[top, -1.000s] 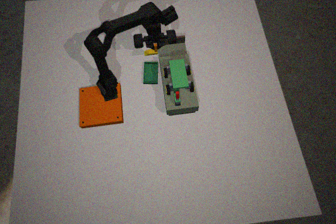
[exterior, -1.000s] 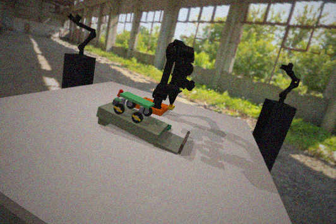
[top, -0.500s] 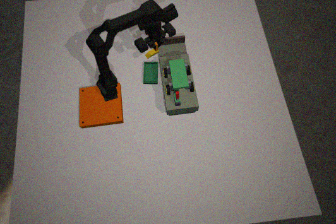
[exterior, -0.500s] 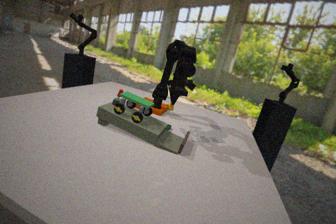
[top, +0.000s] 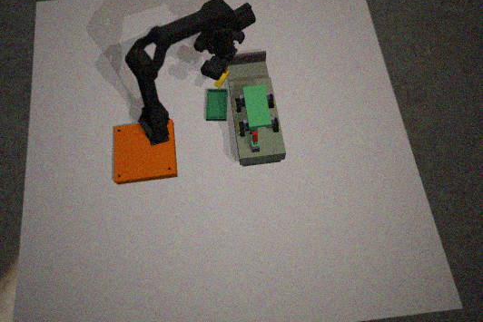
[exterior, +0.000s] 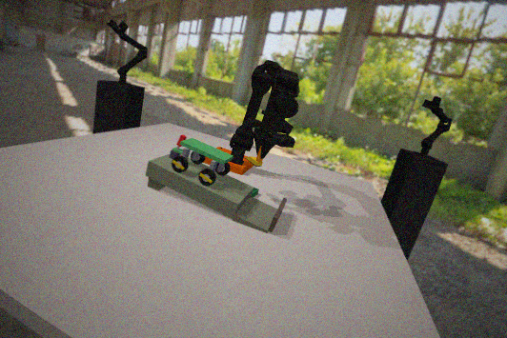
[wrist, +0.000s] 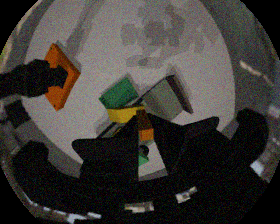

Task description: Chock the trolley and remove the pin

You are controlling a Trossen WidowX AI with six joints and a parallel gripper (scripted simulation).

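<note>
No text, label, brand, number or sign is legible from any of the three viewpoints. The surfaces on and around the desk [top: 290,231] [exterior: 143,252] [wrist: 206,65] present no readable characters; any marking too small or too blurred to resolve at this viewing quality cannot be reported.

We see a matt, smooth tabletop [top: 290,222] [exterior: 143,252], a plain matt grey ramp [top: 268,147] [exterior: 195,186] [wrist: 163,98], and an orange plate [top: 142,154] [wrist: 57,100] that looks like matt plastic. To us, the trolley's green deck [top: 257,105] [exterior: 206,149] looks smooth and flat-finished.
</note>
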